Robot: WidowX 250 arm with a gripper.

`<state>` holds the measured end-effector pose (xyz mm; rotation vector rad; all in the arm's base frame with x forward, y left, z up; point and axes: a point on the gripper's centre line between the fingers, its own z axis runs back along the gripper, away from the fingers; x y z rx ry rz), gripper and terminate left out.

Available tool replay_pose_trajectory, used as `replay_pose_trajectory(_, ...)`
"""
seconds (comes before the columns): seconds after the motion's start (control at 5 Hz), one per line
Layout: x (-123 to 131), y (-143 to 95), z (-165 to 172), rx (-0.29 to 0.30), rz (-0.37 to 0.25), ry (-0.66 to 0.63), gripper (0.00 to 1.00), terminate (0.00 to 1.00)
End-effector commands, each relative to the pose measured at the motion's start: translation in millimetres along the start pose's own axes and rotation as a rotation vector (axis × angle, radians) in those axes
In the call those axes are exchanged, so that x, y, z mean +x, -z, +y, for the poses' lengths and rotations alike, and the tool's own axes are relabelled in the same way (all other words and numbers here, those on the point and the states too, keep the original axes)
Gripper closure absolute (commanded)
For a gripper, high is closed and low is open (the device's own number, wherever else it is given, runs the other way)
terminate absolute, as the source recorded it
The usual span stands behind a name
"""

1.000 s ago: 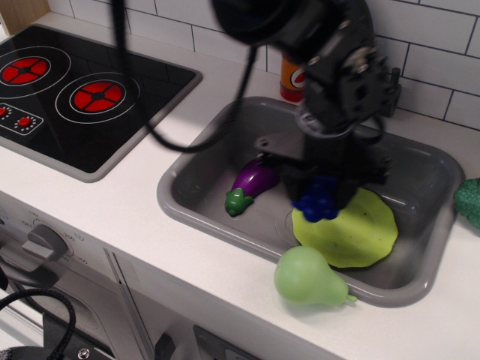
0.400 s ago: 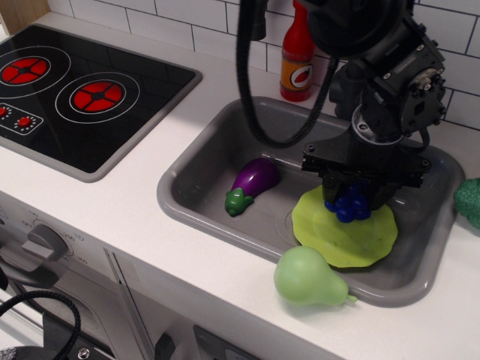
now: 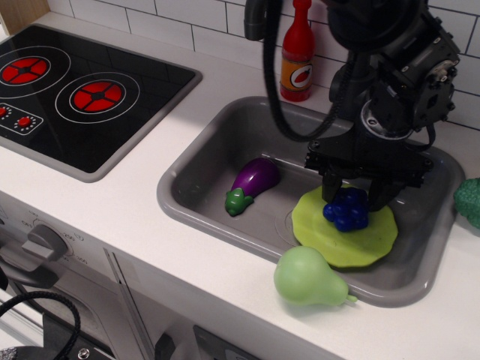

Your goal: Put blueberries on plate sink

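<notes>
The dark-blue blueberries (image 3: 346, 211) lie on the lime-green plate (image 3: 370, 241), near its back edge. The plate rests on the floor of the grey sink (image 3: 169, 201), at its right side. My gripper (image 3: 352, 199) hangs straight down over the plate. Its fingers stand apart on either side of the blueberries, just above them, and the jaws look open. The black arm body hides the sink's back wall behind it.
A purple eggplant (image 3: 255, 181) lies in the sink left of the plate. A pale green pear (image 3: 306, 276) sits on the sink's front rim. A red bottle (image 3: 298, 55) stands behind the sink. The black stovetop (image 3: 75, 94) is at left. A green object (image 3: 470, 199) is at the right edge.
My gripper carried the blueberries rightward from the plate's left edge to over the plate. The blueberries now rest on the plate, and the fingers have spread and lifted slightly.
</notes>
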<state>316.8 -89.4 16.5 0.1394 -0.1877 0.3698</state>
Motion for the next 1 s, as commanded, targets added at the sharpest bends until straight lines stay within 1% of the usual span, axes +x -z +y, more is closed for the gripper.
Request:
replay_pose_trajectory(0.0,10.6,-30.6,5.4,-0.059,0.021,0.018,0.00,0.00)
replay_pose_trajectory(0.2,16.9,-52.5,10.2,-0.104,-0.018,0.011,0.00,0.00)
replay_pose_trajectory(0.4,26.3,-84.5,15.6,-0.177,-0.045,0.022,0.00,0.00)
replay_pose_trajectory(0.6,26.3,-84.5,15.6,-0.177,-0.045,0.022,0.00,0.00)
replay_pose_trajectory(0.8,26.3,-84.5,15.6,-0.177,-0.045,0.022,0.00,1.00)
